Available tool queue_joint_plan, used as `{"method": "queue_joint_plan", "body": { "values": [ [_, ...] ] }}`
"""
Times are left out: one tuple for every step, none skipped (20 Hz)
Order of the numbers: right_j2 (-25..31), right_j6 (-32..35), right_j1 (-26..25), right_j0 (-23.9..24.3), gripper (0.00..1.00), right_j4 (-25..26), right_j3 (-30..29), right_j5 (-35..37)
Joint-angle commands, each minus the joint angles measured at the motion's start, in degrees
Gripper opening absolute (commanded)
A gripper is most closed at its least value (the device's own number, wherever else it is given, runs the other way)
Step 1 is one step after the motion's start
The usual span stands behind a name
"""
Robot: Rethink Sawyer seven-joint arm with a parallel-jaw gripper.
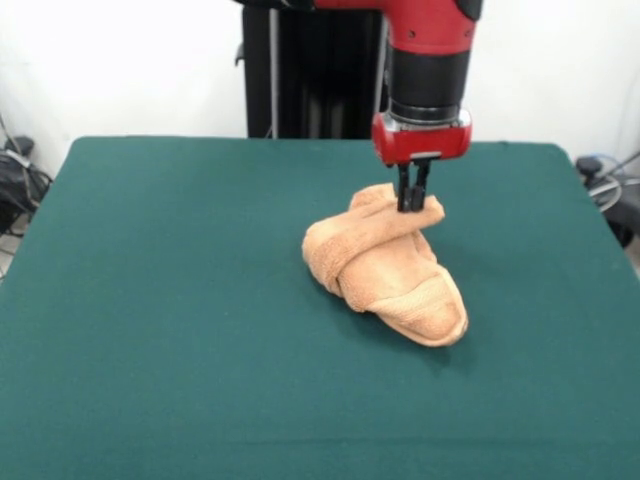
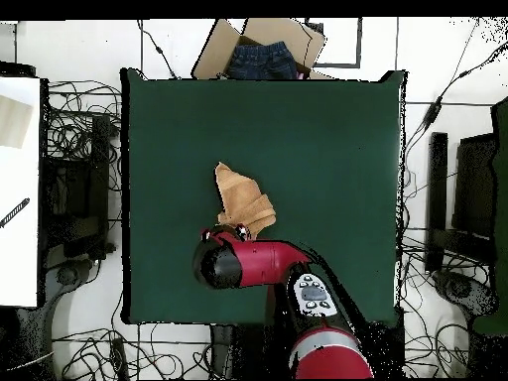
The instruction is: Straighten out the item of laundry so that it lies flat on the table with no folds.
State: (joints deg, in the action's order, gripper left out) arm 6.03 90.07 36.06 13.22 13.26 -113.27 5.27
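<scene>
The peach terry-cloth towel [image 1: 385,268] lies bunched and twisted in a lump right of the middle of the dark green table [image 1: 150,300]. One rolled end points toward the near edge. My gripper [image 1: 412,205] comes straight down from above, and its black fingers are shut on the towel's raised far corner. In the overhead view the towel [image 2: 243,201] shows as a crumpled wedge near the middle of the table [image 2: 327,149]. The red arm's head [image 2: 226,262] covers the gripper and the towel's nearest part.
A cardboard box holding dark blue clothing [image 2: 260,55] sits just past the table's far edge in the overhead view. Tangled cables [image 2: 79,139] lie on the floor around the table. The black pedestal [image 1: 310,70] stands behind the table's far side.
</scene>
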Motion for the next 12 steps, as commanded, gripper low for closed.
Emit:
{"method": "queue_joint_plan", "body": {
  "values": [
    [-1.0,8.14,-1.39,-1.47,0.0,1.1,1.57,-1.68],
    [-0.85,8.2,-1.29,-1.34,0.0,1.05,1.38,-1.69],
    [-0.78,8.2,-1.27,-1.25,0.0,1.03,1.32,-1.64],
    [-0.67,8.14,-1.31,-1.13,0.0,1.01,1.32,-1.49],
    [-0.55,8.08,-1.34,-1.02,0.0,0.99,1.33,-1.34],
    [-0.54,8.03,-1.36,-1.03,0.0,0.96,1.38,-1.17],
    [-0.5,8.0,-1.33,-1.02,0.0,0.96,1.37,-1.09],
    [-0.21,7.87,-1.28,-0.76,0.0,1.3,1.26,-1.76],
    [0.54,7.68,-1.29,-0.03,1.0,1.72,1.0,-2.63],
    [0.59,7.68,-1.27,0.02,1.0,1.75,1.0,-2.72],
    [0.64,7.67,-1.24,0.07,1.0,1.78,0.99,-2.82],
    [0.69,7.67,-1.22,0.12,1.0,1.81,0.99,-2.91]
  ]
}}
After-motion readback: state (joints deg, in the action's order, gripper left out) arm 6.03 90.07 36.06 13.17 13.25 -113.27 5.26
